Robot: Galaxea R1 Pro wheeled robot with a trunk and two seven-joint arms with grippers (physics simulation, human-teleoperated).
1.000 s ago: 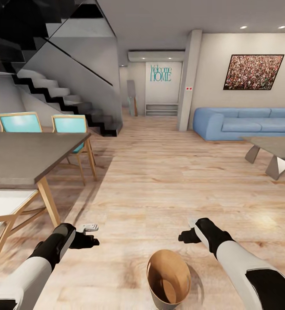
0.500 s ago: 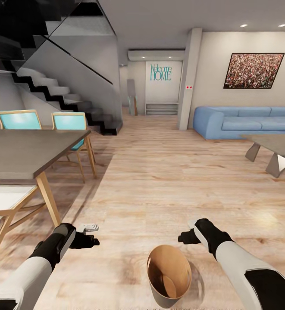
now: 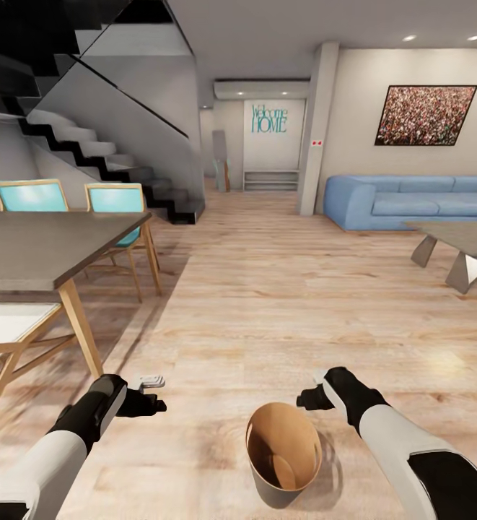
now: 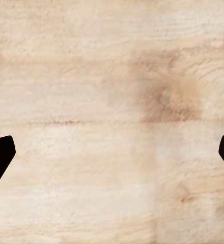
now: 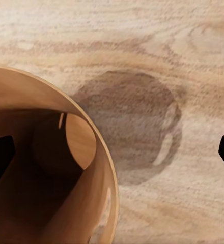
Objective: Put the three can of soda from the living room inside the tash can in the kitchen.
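While no soda can is seen anywhere, the tash can (image 3: 283, 462) is pictured standing upright on the light wood floor (image 3: 267, 310), its copper-brown inside looking empty as far as can be judged. Its rim and bare bottom are also caught in the right wrist view (image 5: 51, 168), with a round shadow cast on the boards beside it.

Just beyond the bin, to either side, the left gripper (image 3: 151, 381) and the right gripper (image 3: 319, 375) are held low over the floor. Both sets of jaws are spread wide, as shown by the dark fingertips (image 4: 0, 157) at the edges of the wrist views, and nothing is gripped.

Farther off from the bin, a blue sofa (image 3: 411, 202) and a low grey table (image 3: 458, 242) are seen to the right; a dining table (image 3: 50, 249) with turquoise chairs (image 3: 115, 206) to the left.

By this evidence, none of the three cans has been delivered; all fetching is judged to remain.
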